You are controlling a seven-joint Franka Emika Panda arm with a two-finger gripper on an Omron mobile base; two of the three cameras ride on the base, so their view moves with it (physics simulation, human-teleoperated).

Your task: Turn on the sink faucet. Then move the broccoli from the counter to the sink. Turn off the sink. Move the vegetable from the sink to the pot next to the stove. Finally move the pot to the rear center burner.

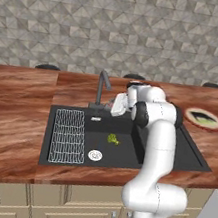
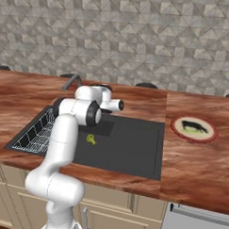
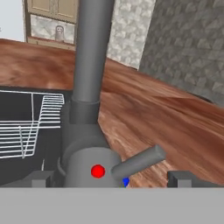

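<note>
So the broccoli (image 1: 113, 139) is already sitting in the sink (image 1: 185, 150), which we'd say puts us at the shut-off step. Our gripper (image 3: 111, 178) is spread wide open, holding nothing, right up against the faucet (image 3: 89, 87) base with its lever (image 3: 139, 160) between the tips. Still left: vegetable into the pot, then pot to the burner.

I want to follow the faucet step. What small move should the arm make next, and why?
Probably nudge the open pincer against the short grey lever handle to shut the faucet: the green broccoli already lies in the black sink basin, and the fingertips flank the faucet base.
</note>
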